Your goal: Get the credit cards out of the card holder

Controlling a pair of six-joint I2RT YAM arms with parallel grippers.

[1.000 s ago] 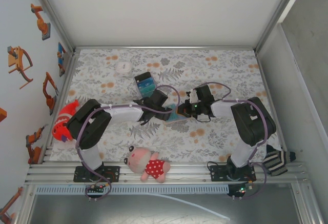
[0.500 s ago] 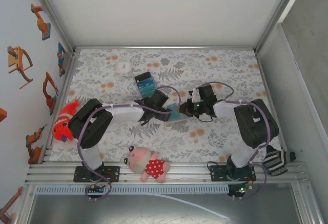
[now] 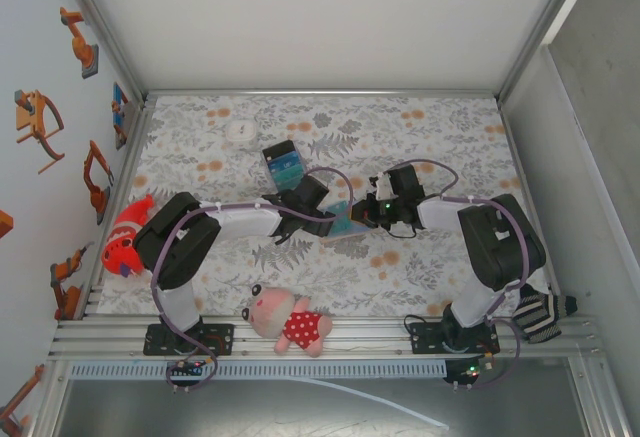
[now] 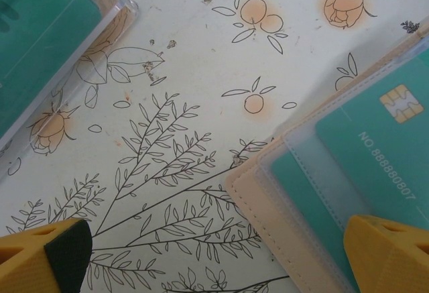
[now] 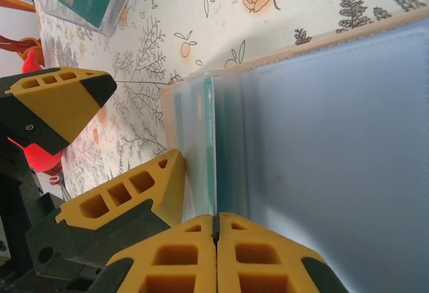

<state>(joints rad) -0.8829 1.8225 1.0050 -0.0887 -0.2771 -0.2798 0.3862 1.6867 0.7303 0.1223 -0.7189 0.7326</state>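
Top external: I log the card holder (image 3: 350, 227) lying open on the floral tablecloth (image 3: 440, 127), between the left gripper (image 3: 328, 219) and the right gripper (image 3: 366, 215). A clear box (image 3: 281, 162) holding teal cards sits behind the left arm.

Left wrist: jaws spread wide over the cloth. One finger (image 4: 389, 253) overlaps the holder's tan edge. A teal credit card (image 4: 375, 139) with a chip sits inside a frosted sleeve.

Right wrist: right gripper (image 5: 216, 229) has its jaws pressed together. The card's edge runs down to their seam; I cannot tell whether card or sleeve is nipped.
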